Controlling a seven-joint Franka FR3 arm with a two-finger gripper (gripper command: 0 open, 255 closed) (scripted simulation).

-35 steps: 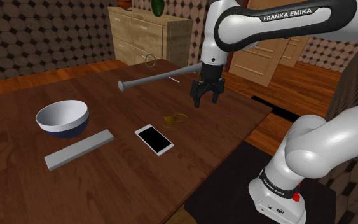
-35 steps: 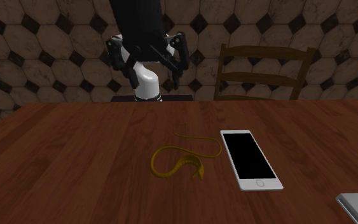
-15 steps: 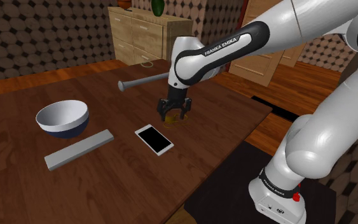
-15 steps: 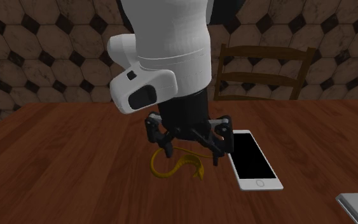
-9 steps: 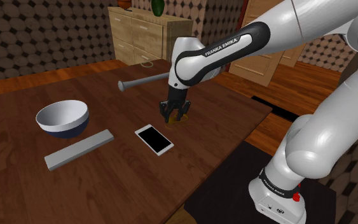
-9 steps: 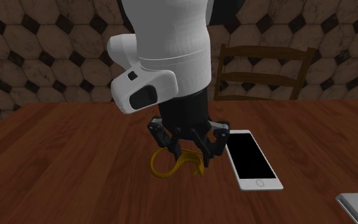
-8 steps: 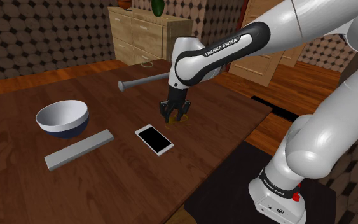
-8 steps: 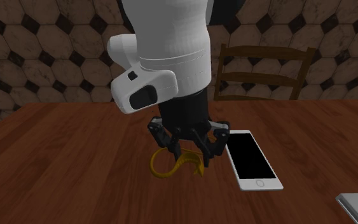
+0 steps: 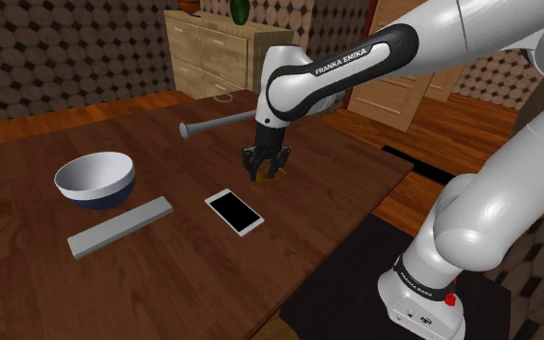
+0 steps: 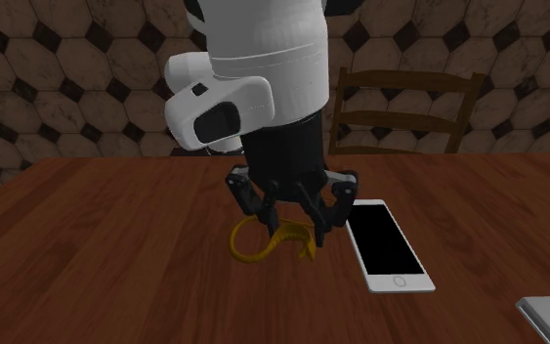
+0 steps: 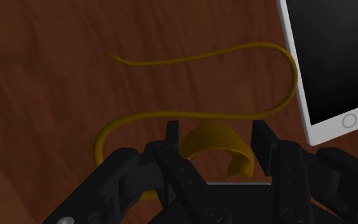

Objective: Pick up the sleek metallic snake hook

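The claw (image 10: 286, 231) pinches the broad curved band of the mustard-yellow snake hook (image 11: 212, 139), down at the brown surface (image 10: 106, 254) just beside the white phone (image 11: 327, 57). Whether the hook has cleared the wood is hard to tell. It looks light, thin and stiff, probably slick, with a long wiry tail free to swing. The wide band seems the surest hold.

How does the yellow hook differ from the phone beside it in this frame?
The hook is yellow, thin and winding; the phone is a flat rectangle with a white rim and a black screen. The hook's broad curved end sits clasped between the fingers of the gripper; the phone lies untouched. The hook bends in loops, while the phone's edges are straight. Both are side by side at the same patch of the brown table.
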